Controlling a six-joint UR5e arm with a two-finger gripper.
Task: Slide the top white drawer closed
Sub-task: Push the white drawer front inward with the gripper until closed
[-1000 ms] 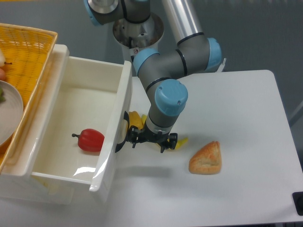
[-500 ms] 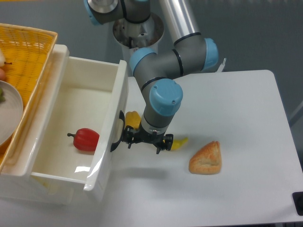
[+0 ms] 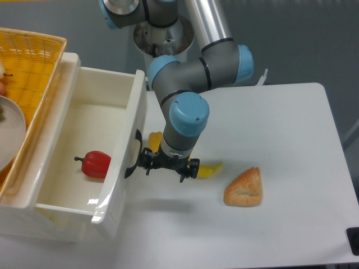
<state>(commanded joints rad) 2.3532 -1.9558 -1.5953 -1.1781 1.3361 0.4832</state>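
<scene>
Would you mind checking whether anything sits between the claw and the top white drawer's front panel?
Nothing visible does. The claw is right beside the top white drawer, at its black handle. One yellow piece and the pastry lie on the claw's far side, away from the drawer.

We're looking at a robotics lab here, and the clues are piling up. An industrial arm [image 3: 185, 73] with grey links and blue joint caps is standing on a metal pedestal [image 3: 164, 35] right at the edge of a plain white desk [image 3: 280, 145]. A bare grey wall is showing behind. Toy-like food props are sitting about as test objects: a red pepper [image 3: 94, 164], a bread wedge [image 3: 244, 188], yellow pieces [image 3: 206, 170], and a woven yellow basket [image 3: 28, 67] at the left.
</scene>
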